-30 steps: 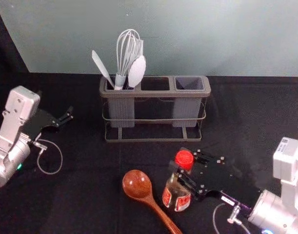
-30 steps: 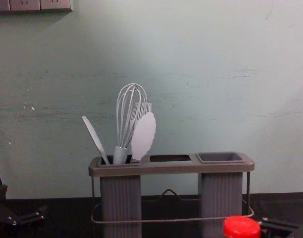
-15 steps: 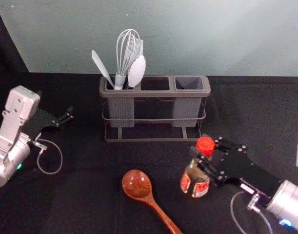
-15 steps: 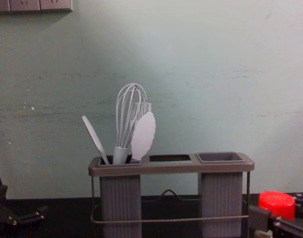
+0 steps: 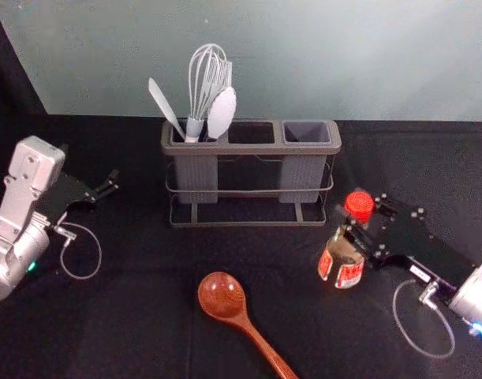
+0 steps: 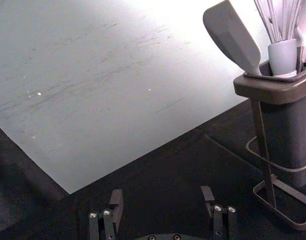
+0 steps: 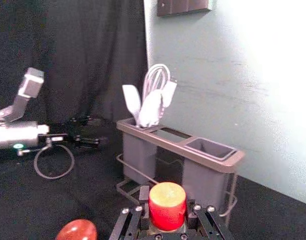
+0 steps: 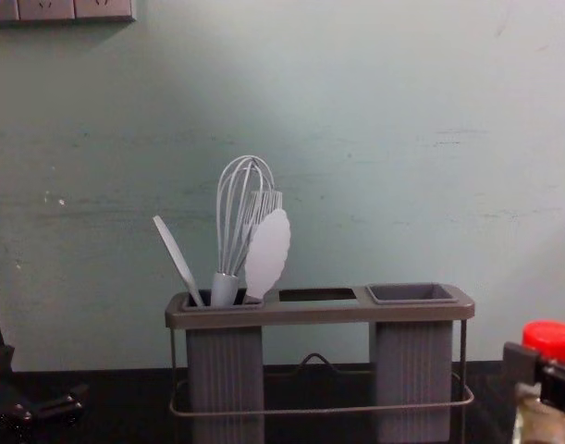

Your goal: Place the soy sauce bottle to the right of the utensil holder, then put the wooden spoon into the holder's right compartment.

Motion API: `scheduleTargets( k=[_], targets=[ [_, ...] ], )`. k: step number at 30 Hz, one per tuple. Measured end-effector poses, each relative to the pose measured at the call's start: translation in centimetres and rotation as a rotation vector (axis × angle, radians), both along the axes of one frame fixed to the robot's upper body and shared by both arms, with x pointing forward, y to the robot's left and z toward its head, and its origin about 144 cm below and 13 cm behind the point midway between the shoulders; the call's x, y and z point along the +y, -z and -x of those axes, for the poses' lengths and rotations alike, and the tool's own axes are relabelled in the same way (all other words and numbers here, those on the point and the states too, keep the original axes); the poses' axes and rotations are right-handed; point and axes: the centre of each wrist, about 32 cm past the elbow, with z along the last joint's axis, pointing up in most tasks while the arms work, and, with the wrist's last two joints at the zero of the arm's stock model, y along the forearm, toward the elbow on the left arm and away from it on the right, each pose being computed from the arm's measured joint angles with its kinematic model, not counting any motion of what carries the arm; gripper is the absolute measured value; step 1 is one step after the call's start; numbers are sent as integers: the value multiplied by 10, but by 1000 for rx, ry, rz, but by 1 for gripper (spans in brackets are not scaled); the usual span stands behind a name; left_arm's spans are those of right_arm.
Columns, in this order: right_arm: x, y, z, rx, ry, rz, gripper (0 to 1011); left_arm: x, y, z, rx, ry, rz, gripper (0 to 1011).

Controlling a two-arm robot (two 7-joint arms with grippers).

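Front right, our right gripper [image 5: 358, 218] pinches the bottle [image 5: 341, 253]; far left, our left gripper [image 5: 113, 183] is wide. The spoon [image 5: 222, 295] looks cut off.

Head view downward, chest view level

The bench [image 5: 106, 339] is covered in black cloth [image 5: 430, 158]. Along its far edge, a pale grey-green wall [image 5: 343, 63] is marked by scuffs [image 8: 448, 143]; sockets [image 8: 60, 9] are mounted above. Toward its left edge, a dark curtain [image 7: 82, 50] is hung.

Silver cylindrical forearms [image 5: 21, 257], boxy housing [image 5: 37, 162], looped grey cables [image 5: 100, 253], green and blue lights [image 5: 479, 328]
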Motion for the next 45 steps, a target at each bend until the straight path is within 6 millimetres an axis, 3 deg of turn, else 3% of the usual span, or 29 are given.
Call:
scheduleTargets(
  k=[20,45],
  targets=[
    [-17,1,-27,12,98,-6,393,0,0,0,0,0,0,1011],
    [-20,4,-69,29,165,-36,393,0,0,0,0,0,0,1011]
  ],
)
